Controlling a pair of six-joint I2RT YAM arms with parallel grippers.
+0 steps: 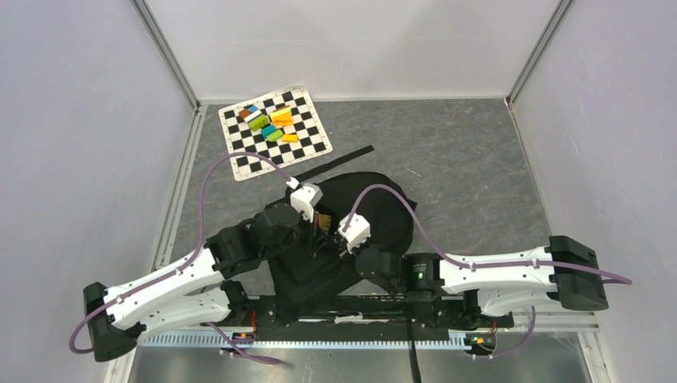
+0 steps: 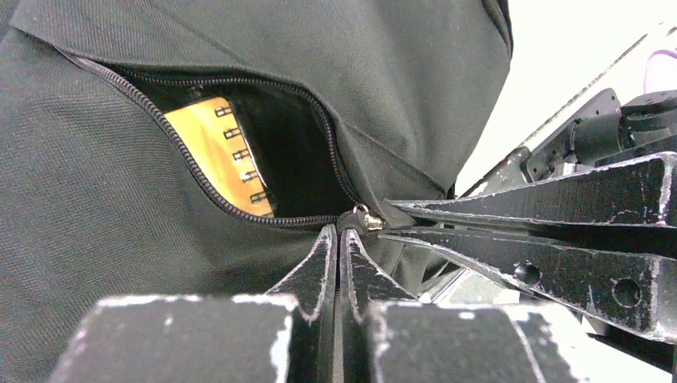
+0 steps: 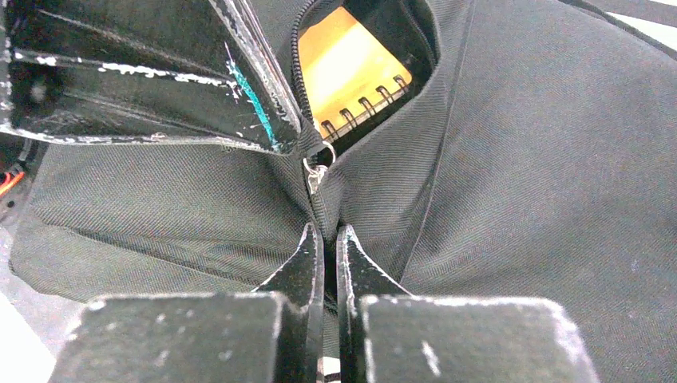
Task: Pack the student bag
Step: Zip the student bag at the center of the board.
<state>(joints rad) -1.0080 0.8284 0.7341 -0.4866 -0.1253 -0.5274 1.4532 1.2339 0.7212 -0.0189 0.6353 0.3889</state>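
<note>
The student bag [image 1: 375,211], a black fabric backpack, lies in the middle of the table. Its zip is partly open, and a yellow spiral notebook [image 2: 211,152] shows inside, also seen in the right wrist view [image 3: 351,68]. My left gripper [image 2: 339,233] is shut, its tips pinched on the bag's edge at the end of the open zip, just beside the metal zip slider [image 2: 366,217]. My right gripper [image 3: 327,233] is shut on a fold of the bag along the closed zip, just below the slider's pull [image 3: 317,171]. Both grippers meet over the bag [image 1: 329,227].
A chequered mat [image 1: 239,163] with several coloured blocks [image 1: 271,121] lies at the back left. A black strap [image 1: 339,162] runs out from the bag towards the back right. Frame posts and white walls enclose the table; a rail runs along the near edge [image 1: 319,339].
</note>
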